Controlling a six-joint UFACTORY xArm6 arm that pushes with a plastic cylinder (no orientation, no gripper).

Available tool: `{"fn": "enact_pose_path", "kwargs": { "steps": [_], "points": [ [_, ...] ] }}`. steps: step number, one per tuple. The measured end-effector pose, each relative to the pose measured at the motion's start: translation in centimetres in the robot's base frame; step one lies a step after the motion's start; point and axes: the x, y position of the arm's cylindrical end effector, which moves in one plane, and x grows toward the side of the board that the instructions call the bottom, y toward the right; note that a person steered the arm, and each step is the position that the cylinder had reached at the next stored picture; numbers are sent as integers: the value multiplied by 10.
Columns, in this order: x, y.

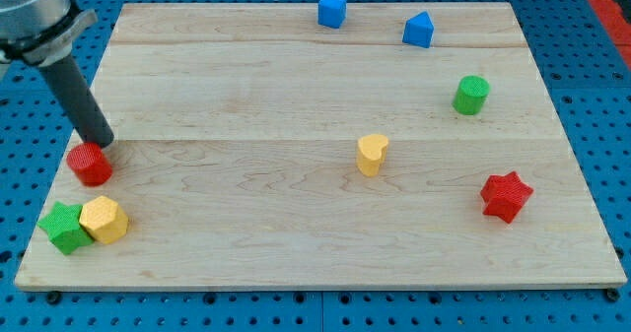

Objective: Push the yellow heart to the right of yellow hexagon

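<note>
I'm seeing my tip sitting at the worktop's nine o'clock edge, touching the red cylinder; no claw showing. The yellow heart is standing near centre, the yellow hexagon at seven o'clock, touching the green star.

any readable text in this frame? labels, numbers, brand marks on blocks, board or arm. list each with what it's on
None. No text, number or logo shows on the wooden board, on the dark rod, or on any block: yellow heart, yellow hexagon, red cylinder, green star, red star, green cylinder, two blue blocks.
</note>
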Motion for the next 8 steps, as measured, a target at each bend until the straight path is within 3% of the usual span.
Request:
{"fn": "enact_pose_path", "kwargs": {
  "steps": [1,3,4,6,7,8],
  "points": [
    [29,3],
    [-18,0],
    [-42,62],
    [-38,308],
    [-25,386],
    [-8,368]
  ]
}}
